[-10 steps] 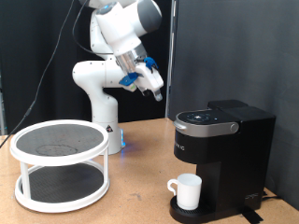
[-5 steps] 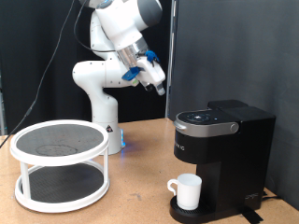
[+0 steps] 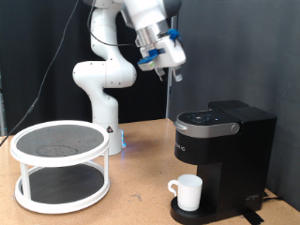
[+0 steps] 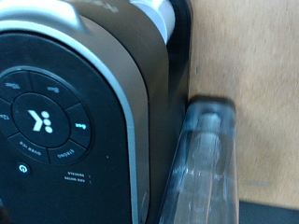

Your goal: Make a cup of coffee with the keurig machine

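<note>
Fingers now higher, above one keurig machine, one cup; gripper open, empty.

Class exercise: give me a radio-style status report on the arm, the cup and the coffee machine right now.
Gripper high above keurig machine, nothing seen between fingers. Lid down. Cup on drip tray under spout. Nothing between gripper and machine top.
</note>
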